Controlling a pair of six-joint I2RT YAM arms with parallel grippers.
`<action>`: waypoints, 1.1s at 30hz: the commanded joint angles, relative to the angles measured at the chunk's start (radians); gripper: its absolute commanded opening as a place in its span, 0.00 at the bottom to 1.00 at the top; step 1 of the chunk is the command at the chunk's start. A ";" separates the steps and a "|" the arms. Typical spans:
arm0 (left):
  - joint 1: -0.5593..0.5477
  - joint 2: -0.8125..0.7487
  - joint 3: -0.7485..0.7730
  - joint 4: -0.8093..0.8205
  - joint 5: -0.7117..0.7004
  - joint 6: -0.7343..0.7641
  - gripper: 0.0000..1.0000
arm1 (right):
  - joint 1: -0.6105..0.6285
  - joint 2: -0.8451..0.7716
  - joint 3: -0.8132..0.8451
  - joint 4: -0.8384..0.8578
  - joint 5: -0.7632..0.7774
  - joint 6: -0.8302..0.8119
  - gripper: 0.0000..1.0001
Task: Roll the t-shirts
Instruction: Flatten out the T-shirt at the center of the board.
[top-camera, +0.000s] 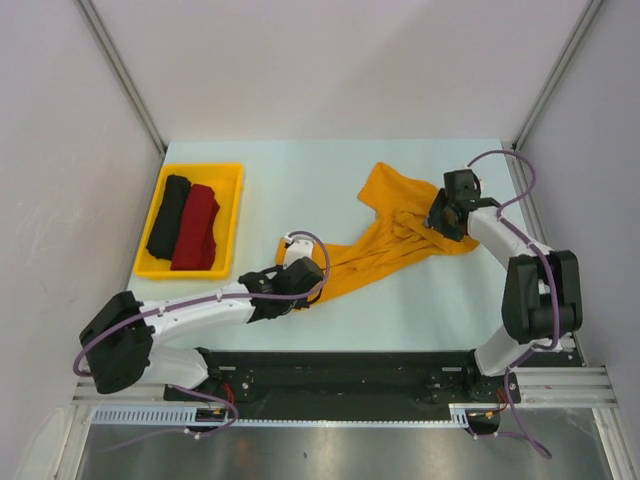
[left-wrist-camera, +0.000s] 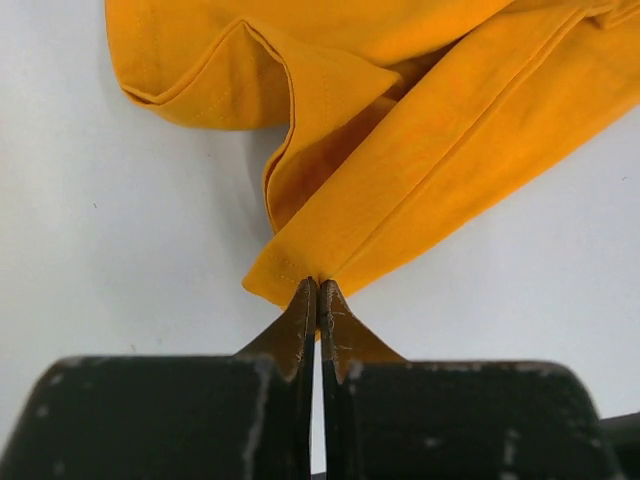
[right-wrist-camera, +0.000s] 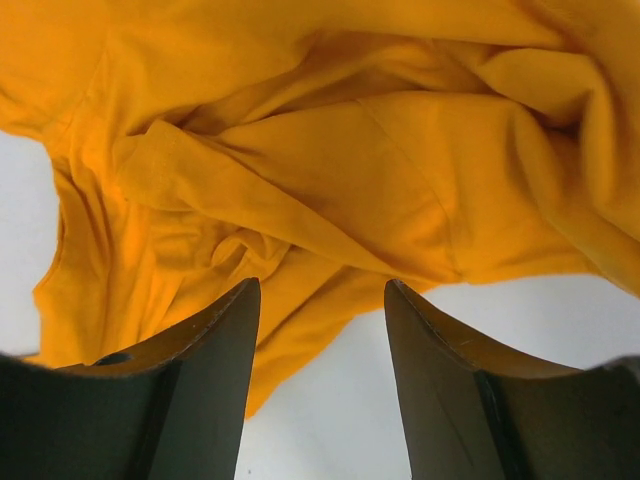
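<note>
Orange shirt (top-camera: 395, 235) lies bunched on the table (top-camera: 300, 170), running from the centre out toward 2 o'clock. It is twisted into long folds, not spread flat. At 10 o'clock the tray (top-camera: 236, 176) holds a black roll (top-camera: 168, 215) and a red roll (top-camera: 197, 228), side by side and touching.

Your left tool (left-wrist-camera: 318, 290) is pinched closed on the shirt's hem corner at the 7 o'clock end. Only the very tips have cloth, and it is a thin bite. Your right tool (right-wrist-camera: 321, 292) stands open at the 2 o'clock end, jaws apart over the heaped folds and gripping nothing. Whether its tips touch the cloth, you cannot tell from these views.

Watch these points:

- The corner could slip out of the left tool if you pull hard, because so little hem is caught.
- If you pull left before the right tool has closed, the whole shirt will likely drag along the table instead of stretching out.
- The right tool sits over several layers, so closing there may grab a wad of folds and not one edge. That would lock the twist in.
- Rolling from this state would probably give a lumpy, crooked roll, since the cloth is creased and doubled over itself. It looks as though it needs flattening first.
</note>
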 joint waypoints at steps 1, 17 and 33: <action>-0.003 -0.055 -0.018 0.001 0.015 -0.004 0.00 | 0.049 0.088 0.066 0.106 0.040 -0.021 0.58; 0.044 -0.157 0.003 -0.039 0.020 0.006 0.00 | 0.116 0.280 0.218 0.151 0.192 -0.095 0.31; 0.124 -0.173 0.074 -0.060 0.051 0.063 0.00 | 0.135 0.343 0.300 0.057 0.066 -0.152 0.62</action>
